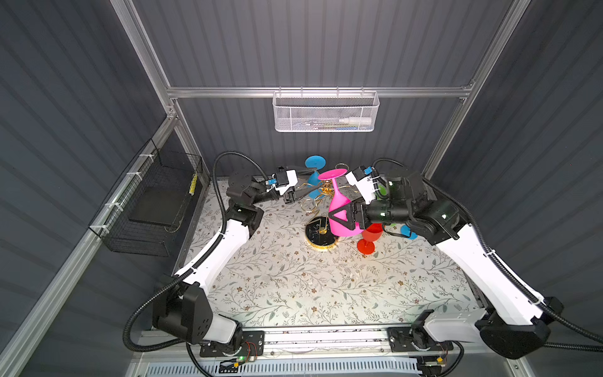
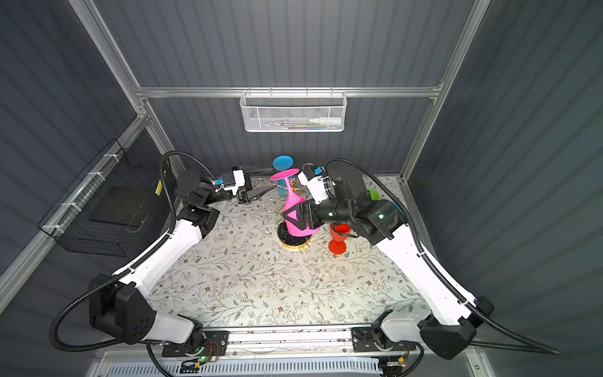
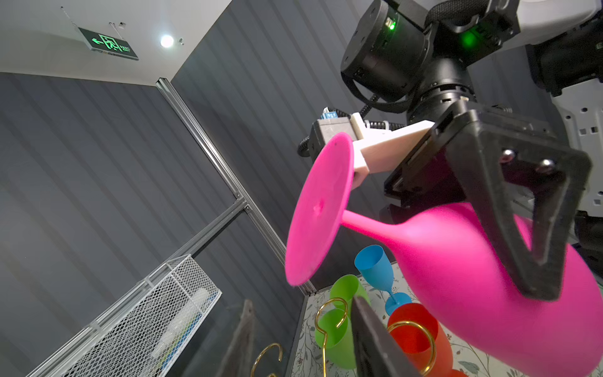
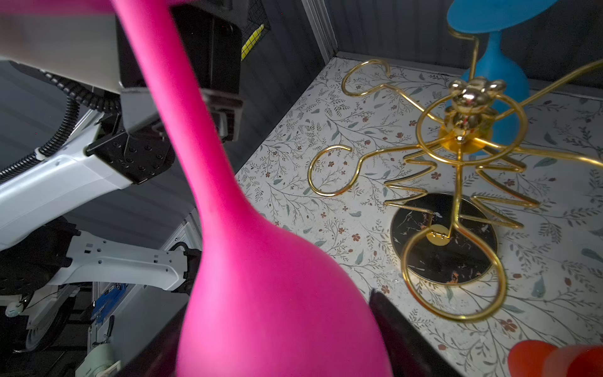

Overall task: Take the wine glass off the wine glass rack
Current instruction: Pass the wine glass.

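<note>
Pink wine glass point(image 1: 336, 200) upside down, tight between right fingers point(image 3: 483, 196), wrist level; left fingers point(image 3: 372, 339) apart beside rack point(image 4: 470, 94).

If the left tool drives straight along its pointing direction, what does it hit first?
Probably the pink glass, gripped by the right tool: in the left wrist view it sits ahead of the left tool's open fingertips. The rack's gold ring arms lie lower; depth is unclear.
</note>
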